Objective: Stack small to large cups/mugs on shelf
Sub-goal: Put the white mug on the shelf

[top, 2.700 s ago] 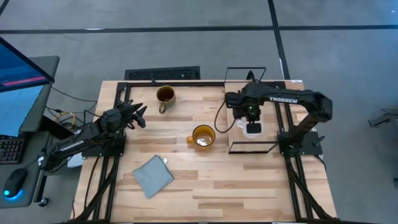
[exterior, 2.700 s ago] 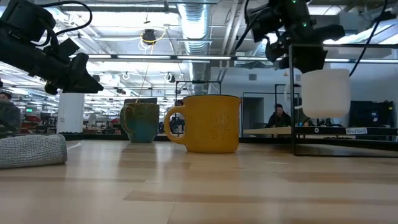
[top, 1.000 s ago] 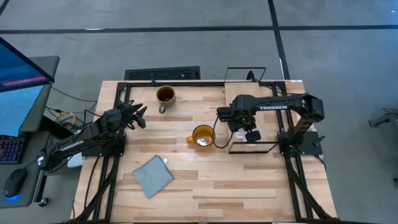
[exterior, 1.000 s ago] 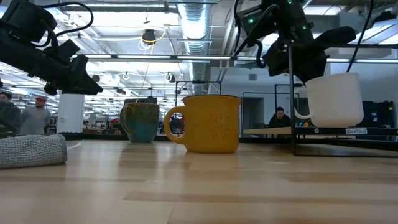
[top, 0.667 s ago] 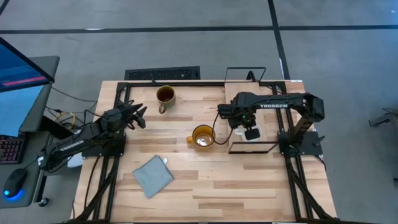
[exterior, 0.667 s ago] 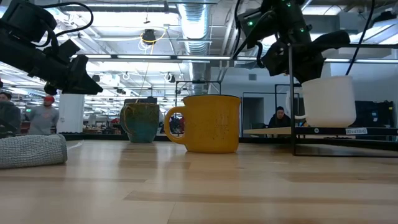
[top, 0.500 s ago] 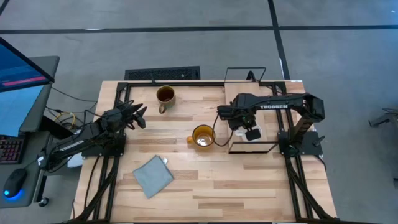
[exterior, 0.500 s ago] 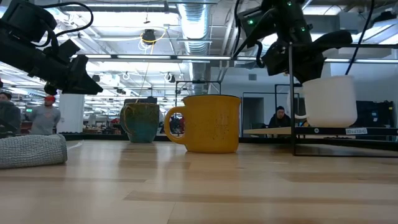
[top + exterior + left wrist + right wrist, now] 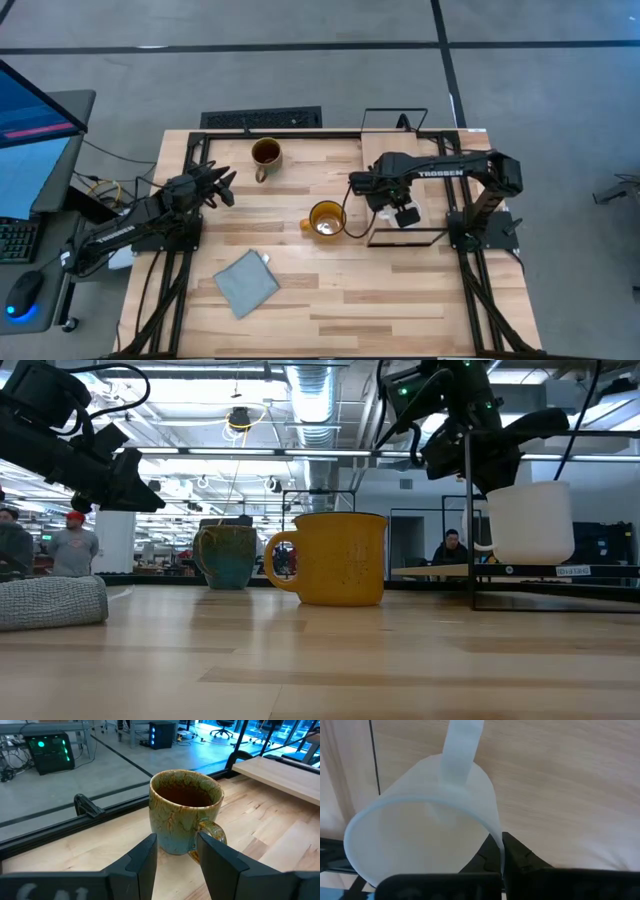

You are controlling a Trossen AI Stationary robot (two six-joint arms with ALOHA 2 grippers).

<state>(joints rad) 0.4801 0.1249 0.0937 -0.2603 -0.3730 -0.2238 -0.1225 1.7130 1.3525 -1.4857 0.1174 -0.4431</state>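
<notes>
- While I hold the white mug [image 9: 530, 520] by its rim, my right gripper [image 9: 402, 212] is closed on it, one finger inside the cup and one outside, just above the shelf [image 9: 432, 218] at the right edge of the table [image 9: 330, 300].
- From the low view, the mug hangs upright with its base a little over the shelf board; I cannot tell if it touches already.
- To do this step well, I think I should lower it slowly and straight, keeping clear of the black wire frame, and open the fingers only when the base sits flat.
- I judge that the handle should stay turned away from the frame, so it does not catch.
- My left gripper [image 9: 222, 186] waits near the left edge, fingers apart and empty, pointing at the brown-olive mug [image 9: 266, 154] near the far edge.
- In the middle of the table stands the amber mug [image 9: 325, 220], just beside the shelf; the blue-grey cloth [image 9: 246, 283] lies near the front edge.
</notes>
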